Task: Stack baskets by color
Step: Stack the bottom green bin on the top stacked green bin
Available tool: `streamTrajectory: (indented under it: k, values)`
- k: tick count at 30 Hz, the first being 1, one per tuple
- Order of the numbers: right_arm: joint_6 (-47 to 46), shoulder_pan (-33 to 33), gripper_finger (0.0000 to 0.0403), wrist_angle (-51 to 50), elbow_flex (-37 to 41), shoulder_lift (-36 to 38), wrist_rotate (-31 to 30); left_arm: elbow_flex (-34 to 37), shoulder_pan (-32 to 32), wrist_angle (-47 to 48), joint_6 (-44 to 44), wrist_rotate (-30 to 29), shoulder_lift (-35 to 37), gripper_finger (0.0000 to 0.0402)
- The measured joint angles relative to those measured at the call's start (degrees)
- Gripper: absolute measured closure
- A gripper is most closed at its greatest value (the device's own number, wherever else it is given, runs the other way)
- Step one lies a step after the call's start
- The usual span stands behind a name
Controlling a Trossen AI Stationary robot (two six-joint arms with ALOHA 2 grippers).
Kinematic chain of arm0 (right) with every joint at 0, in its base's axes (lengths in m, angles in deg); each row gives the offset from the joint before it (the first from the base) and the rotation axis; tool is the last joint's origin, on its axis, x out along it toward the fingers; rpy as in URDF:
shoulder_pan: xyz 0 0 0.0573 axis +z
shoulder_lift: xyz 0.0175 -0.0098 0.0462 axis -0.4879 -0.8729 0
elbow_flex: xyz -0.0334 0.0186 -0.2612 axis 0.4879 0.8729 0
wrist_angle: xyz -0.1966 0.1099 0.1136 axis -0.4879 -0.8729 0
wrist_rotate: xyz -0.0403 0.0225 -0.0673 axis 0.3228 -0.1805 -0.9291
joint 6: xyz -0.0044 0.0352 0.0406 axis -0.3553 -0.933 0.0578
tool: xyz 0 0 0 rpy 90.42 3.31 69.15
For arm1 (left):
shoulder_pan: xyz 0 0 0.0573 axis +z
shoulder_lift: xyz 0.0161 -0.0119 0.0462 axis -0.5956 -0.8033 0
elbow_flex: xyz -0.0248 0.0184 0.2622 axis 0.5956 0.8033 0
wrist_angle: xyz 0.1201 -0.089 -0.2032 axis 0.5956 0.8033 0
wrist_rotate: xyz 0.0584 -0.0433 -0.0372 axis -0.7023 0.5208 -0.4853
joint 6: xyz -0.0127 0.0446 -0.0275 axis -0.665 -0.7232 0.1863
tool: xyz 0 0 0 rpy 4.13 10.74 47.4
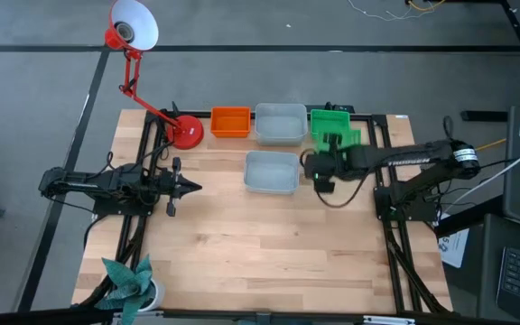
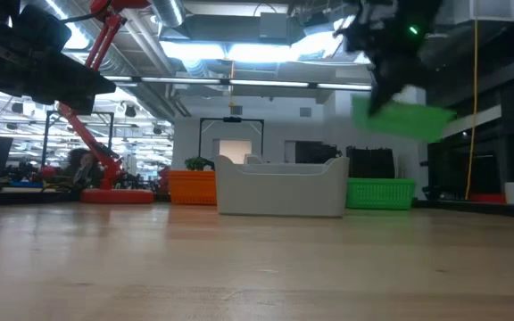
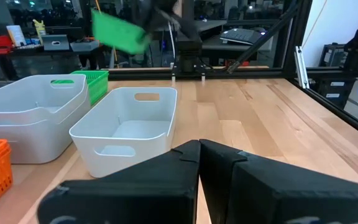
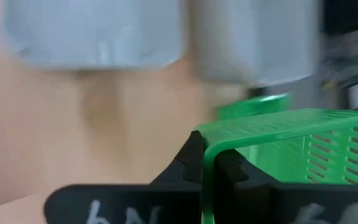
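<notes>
My right gripper (image 4: 209, 167) is shut on a green mesh basket (image 2: 402, 119), which hangs tilted in the air over the table's far right part (image 1: 339, 140). A second green basket (image 1: 329, 119) rests on its bottom at the far edge, in a row with a pale grey basket (image 1: 280, 124) and an orange basket (image 1: 230, 122). Another pale grey basket (image 1: 271, 171) rests on its bottom nearer the middle. My left gripper (image 3: 199, 152) waits shut at the table's left (image 1: 188, 188), pointing level. My right gripper holds the green basket by the top rim of one wall (image 4: 211, 144), one finger inside the basket and one outside. The fingers slant down onto it from the table's right side. The basket is lifted clear of the table and hangs tilted (image 2: 402, 119).
A red desk lamp's round base (image 1: 186, 132) stands left of the orange basket, its arm reaching beyond the table's far left corner. A teal potted plant (image 1: 126, 282) sits at the near left corner. Bare wood spans the near half of the table (image 1: 269, 253).
</notes>
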Motion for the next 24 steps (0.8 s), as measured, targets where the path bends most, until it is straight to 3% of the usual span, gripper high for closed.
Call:
streamTrajectory:
  k: [6,10,14,20,24]
  values:
    - [13.81,-12.55,0.0403,1.19,-10.53,0.02,4.25,0.00,0.01,0.00,0.00,0.00,0.00,0.0401]
    - [17.64,-25.52,0.0403,5.05,-13.09,0.04,13.59,0.00,0.00,0.00,0.00,0.00,0.00,0.0401]
    - [21.96,-34.91,0.0403,2.54,-13.07,-1.76,20.93,0.00,0.01,0.00,0.00,0.00,0.00,0.0401]
    - [25.78,-39.33,0.0403,4.54,-13.00,-7.35,27.68,0.00,0.00,0.00,0.00,0.00,0.00,0.0401]
    - [26.78,-40.15,0.0403,5.88,-13.00,-12.43,28.59,0.00,0.00,0.00,0.00,0.00,0.00,0.0401]
